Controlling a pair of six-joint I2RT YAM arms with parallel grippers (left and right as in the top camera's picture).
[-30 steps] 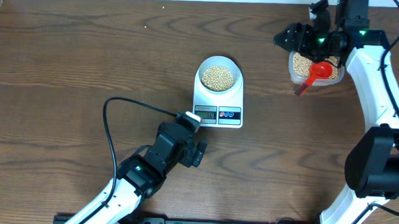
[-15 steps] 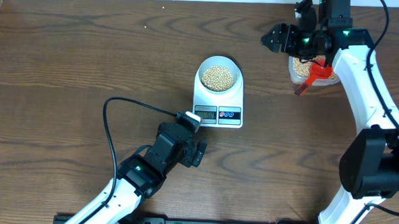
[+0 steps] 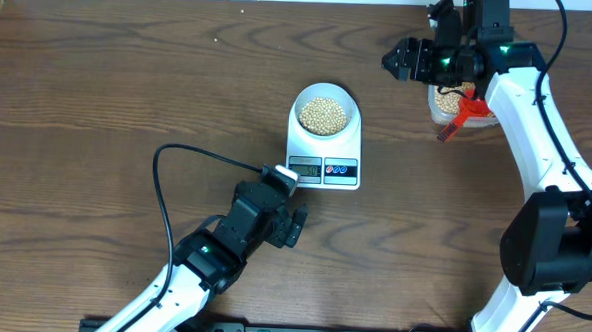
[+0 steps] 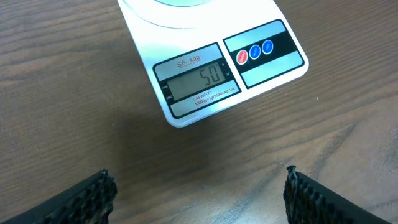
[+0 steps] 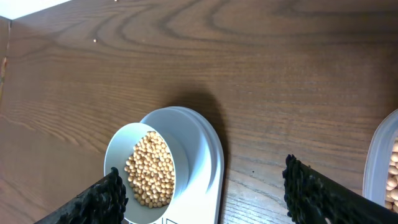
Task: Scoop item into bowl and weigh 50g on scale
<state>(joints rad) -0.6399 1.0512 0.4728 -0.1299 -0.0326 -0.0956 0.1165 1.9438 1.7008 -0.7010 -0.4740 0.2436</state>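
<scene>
Left wrist view: scale [image 4: 211, 68] display showing target, bowl [image 3: 297, 111] of beans [image 3: 324, 115] sitting atop. Hanging empty, jaws apart: left gripper [image 4: 199, 199], right gripper [image 5: 202, 196]. Scoop [image 3: 466, 108] resting on tub [image 3: 436, 114] at scale's two o'clock. You're likely finishing weighing; next, retracting arms.

Beans [image 3: 324, 114] in bowl [image 3: 352, 101] on scale [image 3: 351, 148], tub [image 3: 432, 105] rightward

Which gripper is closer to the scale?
Left. The left gripper sits just in front of the scale, by its display; the right gripper is farther, beyond its right corner.
</scene>
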